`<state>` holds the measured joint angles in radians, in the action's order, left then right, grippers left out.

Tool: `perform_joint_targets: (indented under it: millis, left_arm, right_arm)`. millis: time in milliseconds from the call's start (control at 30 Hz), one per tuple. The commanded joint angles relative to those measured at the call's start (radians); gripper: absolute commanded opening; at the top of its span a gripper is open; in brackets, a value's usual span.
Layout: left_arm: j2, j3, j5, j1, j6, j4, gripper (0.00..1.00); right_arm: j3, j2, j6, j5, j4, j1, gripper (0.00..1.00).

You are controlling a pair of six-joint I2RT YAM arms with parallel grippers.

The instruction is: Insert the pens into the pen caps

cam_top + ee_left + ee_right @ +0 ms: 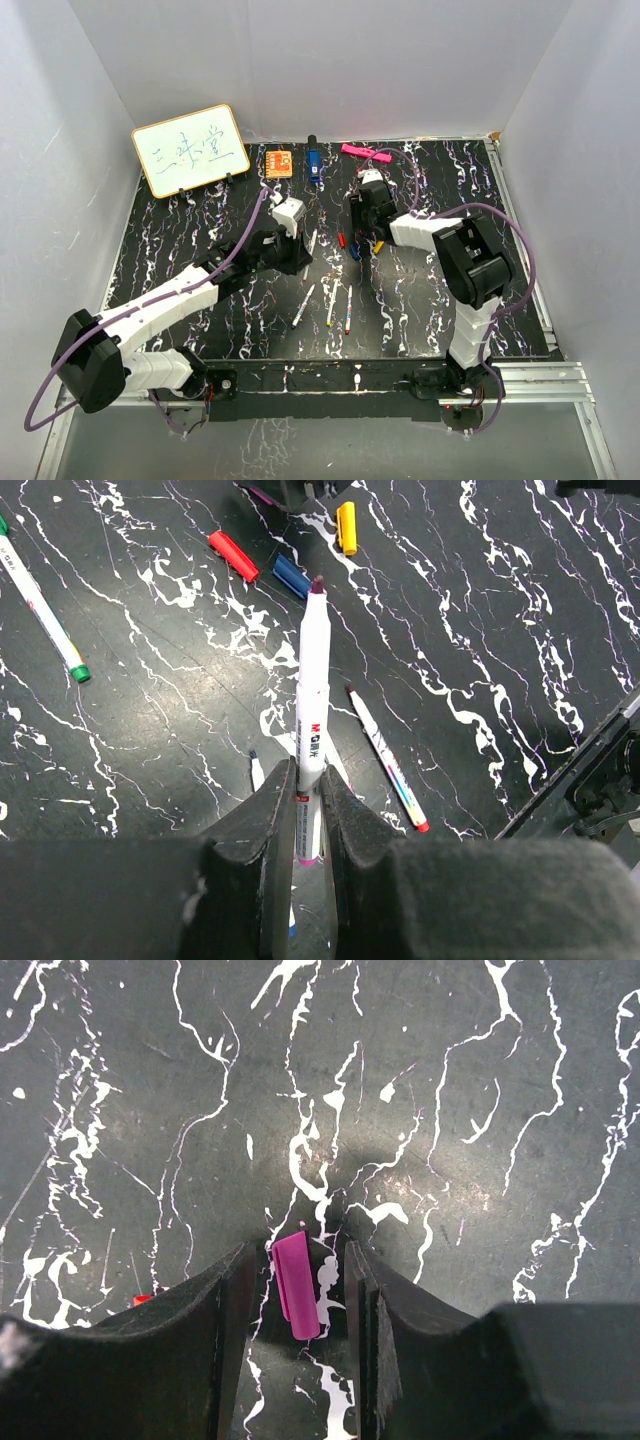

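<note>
While left end effector grips pen, right end effector open around purple cap, gap beside it.

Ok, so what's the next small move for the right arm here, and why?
Probably close the right gripper on the purple cap. The cap sits between its jaws, which stand apart with a gap on one side, so it does not look gripped yet. The left gripper holds the purple-tipped pen clamped, tip pointing forward, ready to meet a cap once one is held.
</note>
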<state>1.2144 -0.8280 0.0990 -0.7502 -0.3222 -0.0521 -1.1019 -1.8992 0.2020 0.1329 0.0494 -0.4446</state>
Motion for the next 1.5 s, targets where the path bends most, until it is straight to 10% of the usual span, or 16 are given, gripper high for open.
perform_joint_targets:
  millis: [0, 467, 767, 1167, 1467]
  left_arm:
    - [-0.024, -0.001, 0.023, 0.000, -0.007, 0.027, 0.00]
    - [-0.034, 0.004, 0.007, 0.009, -0.023, 0.034, 0.00]
    - [-0.037, 0.015, -0.021, 0.015, -0.030, 0.030, 0.00]
    - [-0.017, 0.023, -0.032, 0.017, -0.017, 0.058, 0.00]
    - [0.037, 0.075, 0.060, 0.016, -0.081, 0.248, 0.00]
  right_arm:
    - [-0.041, -0.014, -0.019, 0.033, 0.002, -0.011, 0.39]
    - [-0.020, -0.028, -0.011, 0.103, -0.061, -0.056, 0.31]
    - [-0.023, -0.058, 0.025, 0.090, -0.104, -0.060, 0.00]
    - [-0.168, -0.038, 0.081, 0.144, -0.152, -0.059, 0.00]
    - [-0.014, 0.232, 0.104, 0.051, 0.122, -0.059, 0.00]
